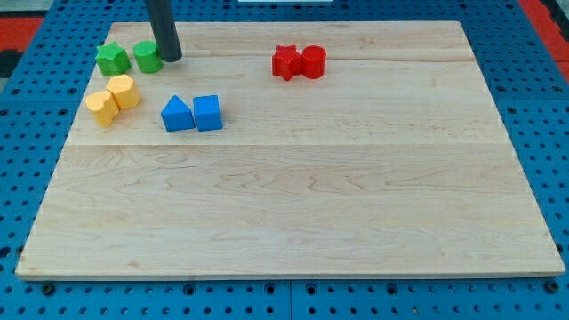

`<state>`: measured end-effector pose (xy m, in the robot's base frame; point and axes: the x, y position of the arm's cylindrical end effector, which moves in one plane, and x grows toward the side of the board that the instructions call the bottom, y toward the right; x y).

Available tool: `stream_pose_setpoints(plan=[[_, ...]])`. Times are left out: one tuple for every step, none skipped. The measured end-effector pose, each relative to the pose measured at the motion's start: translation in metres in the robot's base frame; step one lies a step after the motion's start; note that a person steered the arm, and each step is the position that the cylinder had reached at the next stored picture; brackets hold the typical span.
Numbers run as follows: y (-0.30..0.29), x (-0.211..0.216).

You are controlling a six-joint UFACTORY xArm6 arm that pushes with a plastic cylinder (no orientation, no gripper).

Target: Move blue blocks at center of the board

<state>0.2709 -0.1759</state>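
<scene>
- Camera view: a pale wooden tabletop (293,204) lies on a blue pegboard surface (551,133) that shows around its edges.
- My tip (171,58) comes down from the view's top as a straight dark rod and ends near the tabletop's upper-left part. There is no hand on this arm, only the rod, so nothing can be apart, together or clamped.
- My tip stands just beside the green cylinder (147,57), on that block's right; whether the two touch I cannot tell.
- A green star-shaped block (111,59) sits just left of the green cylinder, the pair close together or touching.
- Below the green pair, toward the view's left edge, two yellow blocks press together: a yellow block nearer the left (102,108) and a yellow block up and to its right (124,92). Their exact shapes are hard to make out.
- The blue triangular block (178,115) and the blue cube (207,112) sit side by side, touching, in the left part of the tabletop, below and slightly right of my tip and apart from it. They lie well left of and above the middle of the tabletop.
- A red star-shaped block (285,61) and a red cylinder (313,61) touch each other near the top edge, about midway across, well apart from my tip.
</scene>
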Motion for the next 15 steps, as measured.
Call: stream_pose_setpoints(plan=[[-0.008, 0.000], [-0.008, 0.005], [0.000, 0.043], [0.000, 0.074], [-0.008, 0.092], [-0.009, 0.121], [0.010, 0.121], [0.052, 0.119], [0.094, 0.113], [0.110, 0.100], [0.070, 0.097], [0.098, 0.074], [0.111, 0.050], [0.142, 0.078], [0.142, 0.105]])
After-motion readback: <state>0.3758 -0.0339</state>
